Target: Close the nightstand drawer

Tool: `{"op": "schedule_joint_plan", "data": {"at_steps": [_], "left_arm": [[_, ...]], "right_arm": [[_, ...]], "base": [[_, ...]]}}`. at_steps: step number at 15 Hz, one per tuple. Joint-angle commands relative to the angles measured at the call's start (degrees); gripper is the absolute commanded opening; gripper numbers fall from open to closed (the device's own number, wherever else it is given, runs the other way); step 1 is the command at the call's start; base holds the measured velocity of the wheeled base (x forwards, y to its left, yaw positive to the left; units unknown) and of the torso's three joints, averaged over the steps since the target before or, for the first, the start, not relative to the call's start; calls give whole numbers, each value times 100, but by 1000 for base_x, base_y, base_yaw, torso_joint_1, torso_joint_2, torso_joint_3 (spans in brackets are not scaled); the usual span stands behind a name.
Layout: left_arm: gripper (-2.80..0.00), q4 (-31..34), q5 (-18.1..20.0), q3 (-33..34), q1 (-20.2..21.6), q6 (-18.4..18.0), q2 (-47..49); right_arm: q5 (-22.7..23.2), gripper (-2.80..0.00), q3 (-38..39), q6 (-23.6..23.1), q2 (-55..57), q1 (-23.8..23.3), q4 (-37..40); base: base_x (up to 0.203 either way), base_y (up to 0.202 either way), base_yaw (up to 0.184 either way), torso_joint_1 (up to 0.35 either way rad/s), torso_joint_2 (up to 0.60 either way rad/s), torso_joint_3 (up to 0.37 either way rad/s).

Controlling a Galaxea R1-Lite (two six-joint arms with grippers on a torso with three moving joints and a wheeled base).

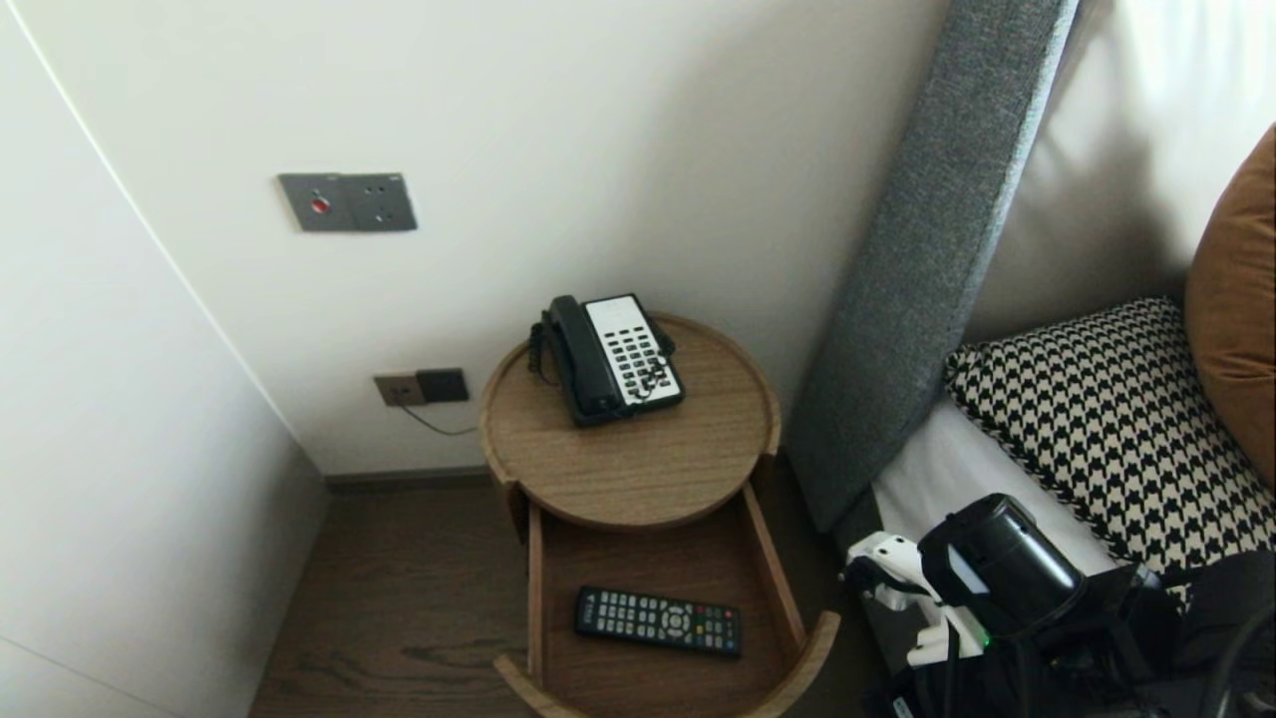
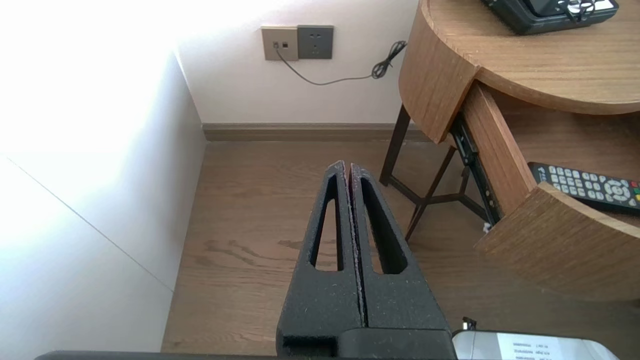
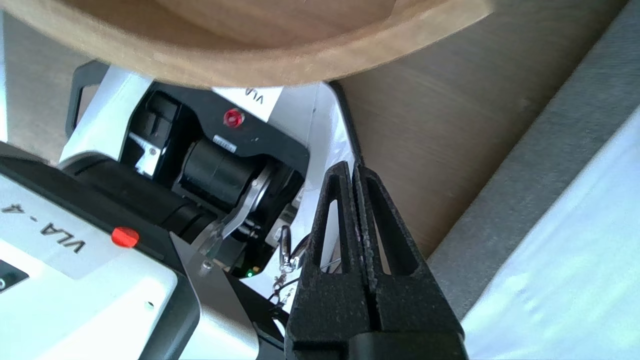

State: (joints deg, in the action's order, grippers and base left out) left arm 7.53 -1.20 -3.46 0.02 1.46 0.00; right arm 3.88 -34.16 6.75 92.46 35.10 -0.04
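Note:
A round wooden bedside table [image 1: 638,469] carries a black and white desk phone [image 1: 613,357]. Its drawer [image 1: 780,588] is pulled out, and a black remote control [image 1: 658,620] lies flat inside. My right arm [image 1: 997,563] is low at the bottom right, beside the bed. My right gripper [image 3: 352,167] is shut and empty. It points down at my own base [image 3: 150,200] and the floor, below the drawer's curved front [image 3: 250,70]. My left gripper [image 2: 348,167] is shut and empty, and hangs over the wooden floor to the left of the drawer front [image 2: 560,245] and the remote [image 2: 590,186].
A grey upholstered headboard [image 1: 927,269] and the bed with a houndstooth pillow [image 1: 1116,429] and a brown cushion [image 1: 1236,299] stand right of the table. Wall sockets [image 1: 421,387] with a cable and a switch panel [image 1: 347,201] are on the back wall. A white wall closes the left.

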Motion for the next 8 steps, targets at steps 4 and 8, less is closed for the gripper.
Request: {"op": "schedule_joint_plan", "data": {"at_steps": [4, 8], "left_arm": [[-280, 12, -3, 3, -2, 4, 0], [-280, 3, -3, 3, -2, 4, 0]], "right_arm": [[297, -280, 314, 126, 284, -29, -619], [402, -280, 401, 160, 413, -38, -830]], "base": [[0, 0, 0, 0, 0, 0], [0, 0, 0, 0, 0, 0]]}}
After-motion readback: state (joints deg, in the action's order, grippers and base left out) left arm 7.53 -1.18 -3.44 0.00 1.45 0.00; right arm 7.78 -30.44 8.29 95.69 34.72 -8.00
